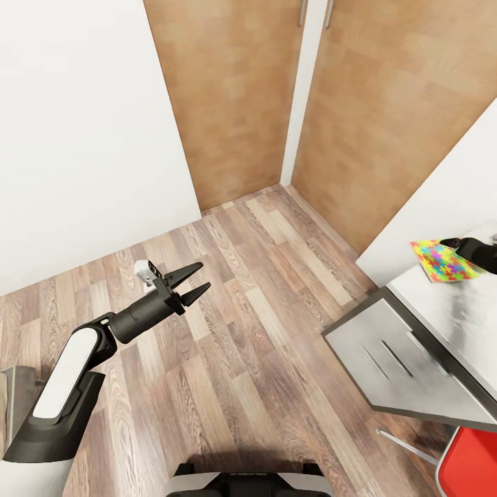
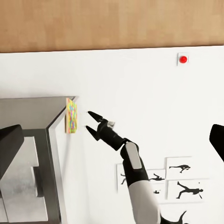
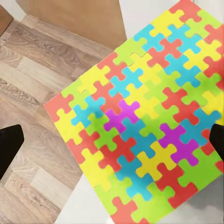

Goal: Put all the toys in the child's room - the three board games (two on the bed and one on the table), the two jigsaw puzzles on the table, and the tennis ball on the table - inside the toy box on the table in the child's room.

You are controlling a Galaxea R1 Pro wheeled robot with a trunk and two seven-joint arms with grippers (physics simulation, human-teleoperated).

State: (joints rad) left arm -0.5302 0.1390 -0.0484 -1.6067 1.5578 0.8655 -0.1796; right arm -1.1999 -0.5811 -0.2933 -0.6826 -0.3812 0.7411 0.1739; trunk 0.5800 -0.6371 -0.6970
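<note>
Filling most of the right wrist view, a jigsaw puzzle is lying flat just ahead of the right gripper, whose dark fingers are showing at the two sides of that picture, spread wide and gripping nothing. One corner of the square is jutting past the table edge over the wood-plank floor; being square, it is showing no long axis. Seen from the head camera, the puzzle is sitting at the table's far corner beside the white wall, with the right gripper just at its near edge; I cannot tell whether they are touching. Out over the floor, the left gripper is hanging with its jaws parted and empty, aimed toward the white wall by the table. Its wrist view is showing the puzzle edge-on, a red button and baseball-player prints on the wall.
</note>
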